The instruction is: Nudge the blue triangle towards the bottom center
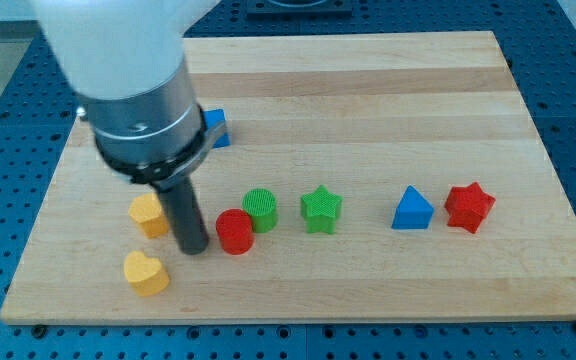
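The blue triangle [411, 210] lies right of the board's middle, just left of the red star [469, 207]. My tip [191, 247] rests on the board at the lower left, far to the left of the blue triangle. It stands between a yellow block [148, 214] on its left and the red cylinder [234, 231] on its right, close to both. The arm's body hides part of the board's upper left.
A green cylinder [260, 209] and a green star [321, 209] lie between my tip and the triangle. A yellow heart [145, 272] sits near the bottom left edge. A blue block [216, 127] is partly hidden behind the arm. The wooden board [368, 90] rests on a blue perforated table.
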